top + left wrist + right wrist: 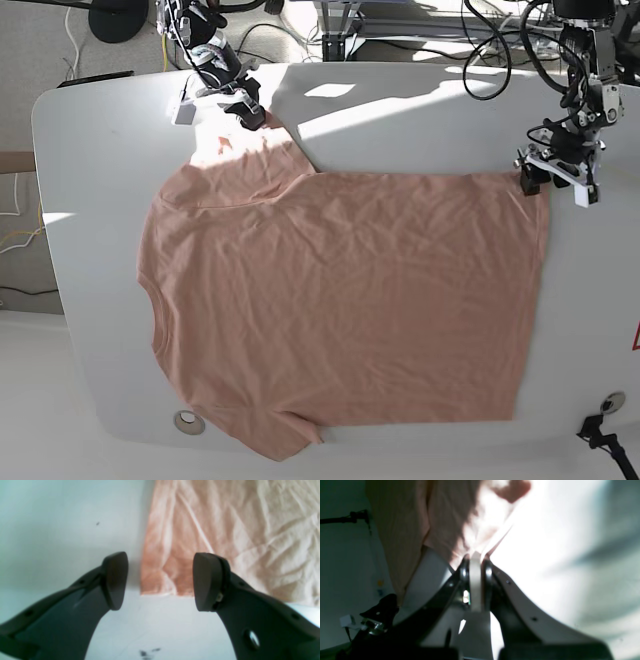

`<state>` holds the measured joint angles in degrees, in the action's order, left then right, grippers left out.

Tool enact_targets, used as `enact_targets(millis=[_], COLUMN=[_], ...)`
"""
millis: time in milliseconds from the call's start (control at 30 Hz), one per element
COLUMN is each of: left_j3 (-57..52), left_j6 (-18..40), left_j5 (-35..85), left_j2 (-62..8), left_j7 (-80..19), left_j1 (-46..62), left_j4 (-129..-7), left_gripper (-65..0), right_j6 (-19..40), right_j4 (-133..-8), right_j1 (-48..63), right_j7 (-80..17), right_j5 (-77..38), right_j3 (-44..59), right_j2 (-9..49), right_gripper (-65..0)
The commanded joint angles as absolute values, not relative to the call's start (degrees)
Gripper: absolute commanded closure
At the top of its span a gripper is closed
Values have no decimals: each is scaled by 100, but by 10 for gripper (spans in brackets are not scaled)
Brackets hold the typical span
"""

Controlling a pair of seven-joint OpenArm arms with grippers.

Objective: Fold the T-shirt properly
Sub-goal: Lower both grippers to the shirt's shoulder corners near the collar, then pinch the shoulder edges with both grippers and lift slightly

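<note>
The salmon-pink T-shirt (340,300) lies spread flat and wrinkled on the white table (420,120), neck toward the left and hem toward the right. At the far left, my right gripper (250,108) is shut on the edge of the far sleeve. In the right wrist view the right gripper (475,558) pinches a fold of the T-shirt (420,517). My left gripper (538,180) hovers at the far hem corner. In the left wrist view the left gripper (160,582) is open, and the T-shirt's corner (175,542) lies between its fingers (115,580), untouched.
Cables and stand bases (340,20) crowd the floor beyond the table's far edge. Round grommets sit in the table near its front edge, one on the left (187,422) and one on the right (611,402). A dark smudge (147,653) marks the tabletop near the left gripper.
</note>
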<state>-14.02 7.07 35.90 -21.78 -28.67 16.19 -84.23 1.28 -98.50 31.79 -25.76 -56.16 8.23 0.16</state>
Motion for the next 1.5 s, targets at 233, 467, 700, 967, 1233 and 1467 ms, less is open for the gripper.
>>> enact_targets(millis=[233,467,700,967,1233,1467], left_j3=[-1420,-1420,-1420,-1446,-1490,-1666], left_j6=[716,716,716,716,716,716], left_j5=[3618,3618,3618,3618,3626,3626], left_j2=[-2246,-2246,-2246,-2255,-2273,-2396], left_j7=[-2905,-2897,-2879,-2897,-2897,-2897], left_j1=[1657,1578,1569,1675,2765,3881], left_j4=[-8479,-8479,-8479,-8848,-9798,-10659], left_gripper=[-318,-131,0,0,0,0], right_j6=[92,92,110,154,462,462], right_j4=[-9895,-9895,-9895,-10088,-10422,-11152], right_j1=[3222,3222,3222,3310,4013,4892], right_j7=[-2571,-2571,-2571,-2571,-2571,-2563], right_j5=[-5587,-5587,-5587,-5604,-5640,-5631], right_j3=[831,831,831,831,831,866], right_j2=[31,31,31,31,268,409], right_gripper=[0,0,0,0,0,0])
